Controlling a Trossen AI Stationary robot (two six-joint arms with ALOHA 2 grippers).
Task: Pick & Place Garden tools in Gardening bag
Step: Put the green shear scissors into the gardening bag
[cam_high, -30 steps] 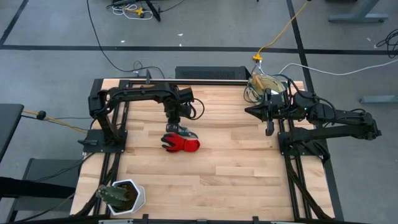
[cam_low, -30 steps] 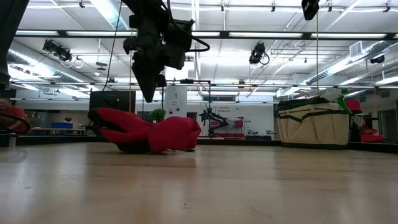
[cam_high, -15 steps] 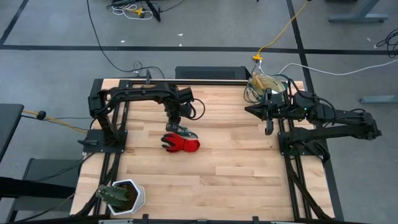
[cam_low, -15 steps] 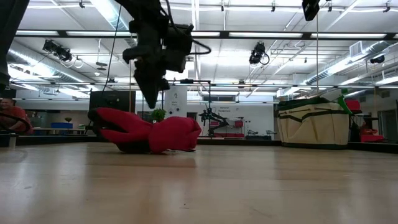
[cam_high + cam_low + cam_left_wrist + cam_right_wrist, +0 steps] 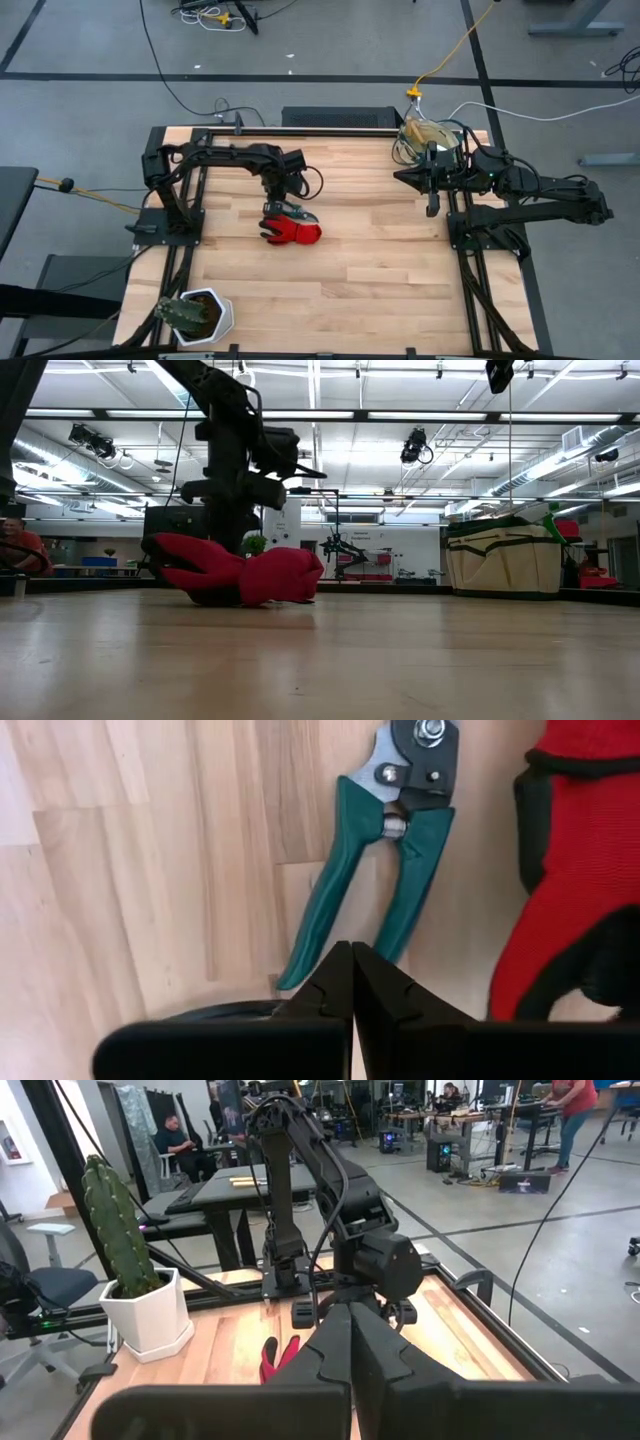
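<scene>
Above table centre | left gripper (image 5: 351, 982) closed, empty, over green pruners (image 5: 385, 850); red glove (image 5: 291, 230) at its 6 o'clock | right gripper (image 5: 349, 1342) closed, empty, by gardening bag (image 5: 425, 136)

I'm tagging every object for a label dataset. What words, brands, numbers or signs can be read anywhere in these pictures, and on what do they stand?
No readable text in any view.
Green-handled pruning shears: no brand or marking visible.
Red glove: no print visible.
Gardening bag: no lettering can be made out.
White pot: plain.
Panels and screens in the room behind: too small and blurred to read.
</scene>
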